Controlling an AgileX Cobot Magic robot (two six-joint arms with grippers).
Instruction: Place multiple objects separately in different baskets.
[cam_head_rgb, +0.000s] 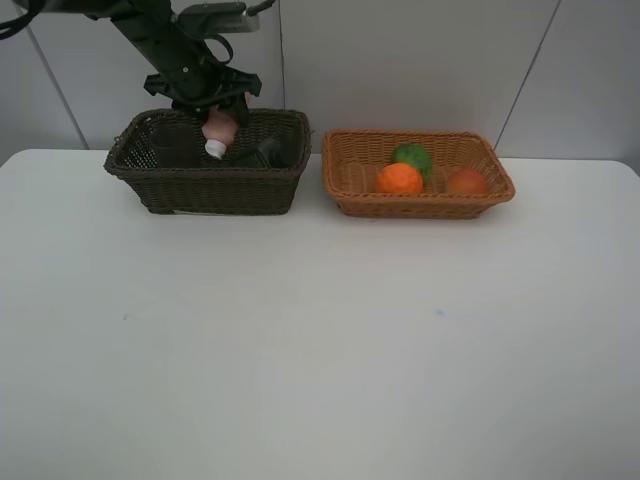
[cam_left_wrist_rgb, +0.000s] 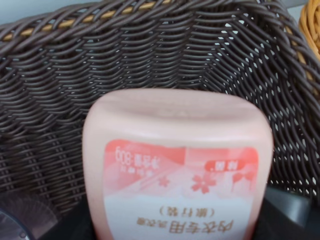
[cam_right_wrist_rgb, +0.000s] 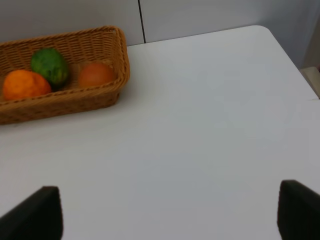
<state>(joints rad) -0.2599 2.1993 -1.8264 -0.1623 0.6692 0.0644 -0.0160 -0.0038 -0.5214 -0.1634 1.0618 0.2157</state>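
The pink bottle (cam_left_wrist_rgb: 177, 170) runs off the left wrist view's edge, hiding the left end effector's fingers.

The desk (cam_head_rgb: 320, 340) in front of both baskets is bare and open to approach. The dark brown basket (cam_head_rgb: 210, 185) is blocked from above by the left hand (cam_head_rgb: 212, 105) holding the pink bottle (cam_head_rgb: 219, 130). The tan basket (cam_head_rgb: 418, 190) is open-topped; orange (cam_head_rgb: 400, 178), green fruit (cam_head_rgb: 412, 157) and red-orange fruit (cam_head_rgb: 466, 181) occupy its floor.

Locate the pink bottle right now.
In the exterior high view, the pink bottle hangs cap-down in the left claw over the dark brown basket, left of the tan basket.
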